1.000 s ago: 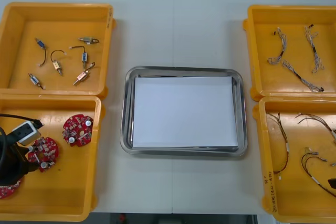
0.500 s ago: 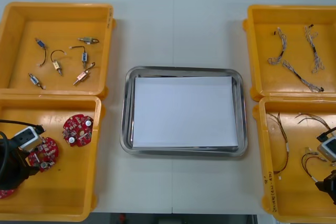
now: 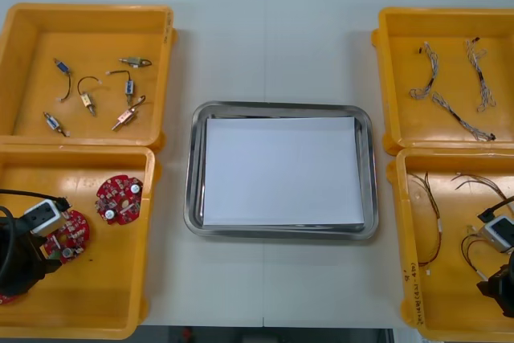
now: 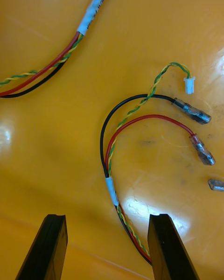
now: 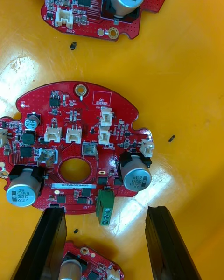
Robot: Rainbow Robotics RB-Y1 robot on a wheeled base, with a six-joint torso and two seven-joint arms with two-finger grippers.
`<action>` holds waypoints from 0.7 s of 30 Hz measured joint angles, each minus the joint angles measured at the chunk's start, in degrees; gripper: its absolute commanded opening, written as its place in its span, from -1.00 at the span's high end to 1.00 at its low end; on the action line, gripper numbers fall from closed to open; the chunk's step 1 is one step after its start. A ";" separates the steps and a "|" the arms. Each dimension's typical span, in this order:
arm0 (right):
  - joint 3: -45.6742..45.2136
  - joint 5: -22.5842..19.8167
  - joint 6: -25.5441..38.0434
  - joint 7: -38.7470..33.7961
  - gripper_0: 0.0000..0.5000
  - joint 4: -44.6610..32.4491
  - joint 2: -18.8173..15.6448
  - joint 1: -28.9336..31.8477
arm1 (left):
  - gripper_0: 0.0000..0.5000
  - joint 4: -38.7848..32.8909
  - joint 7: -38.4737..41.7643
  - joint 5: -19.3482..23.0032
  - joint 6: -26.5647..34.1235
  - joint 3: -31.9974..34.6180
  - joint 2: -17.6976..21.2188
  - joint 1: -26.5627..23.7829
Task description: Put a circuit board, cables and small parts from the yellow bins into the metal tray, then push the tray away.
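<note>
Flanking your white-lined metal tray [image 3: 193,168] stand yellow plastic bins [image 3: 96,315], where near left your left gripper [image 5: 105,212] gapes empty over a round red circuit board [image 5: 88,137] and near right your right gripper [image 4: 106,217] gapes empty over a black, red and yellow cable [image 4: 108,142].

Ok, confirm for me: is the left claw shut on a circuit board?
No, the left claw hangs open over a circuit board that lies flat, ungripped.
</note>
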 measured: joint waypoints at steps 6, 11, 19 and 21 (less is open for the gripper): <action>1.27 0.95 -0.41 0.32 -1.00 1.28 0.00 -0.70 | -1.00 0.05 0.00 -0.29 -0.01 -0.01 0.00 -0.01; 1.92 1.46 -0.49 1.18 -1.00 1.29 0.00 -1.08 | -1.00 0.33 0.00 -0.55 -0.42 -0.95 0.00 -0.69; 3.53 2.76 -4.53 1.19 -1.00 3.35 -0.01 -1.53 | -1.00 2.66 0.00 -0.87 -3.47 -7.16 0.00 -4.87; 3.94 2.76 -4.90 1.21 -1.00 4.05 -0.01 -1.62 | -1.00 2.68 0.00 -0.89 -3.47 -7.21 0.00 -4.91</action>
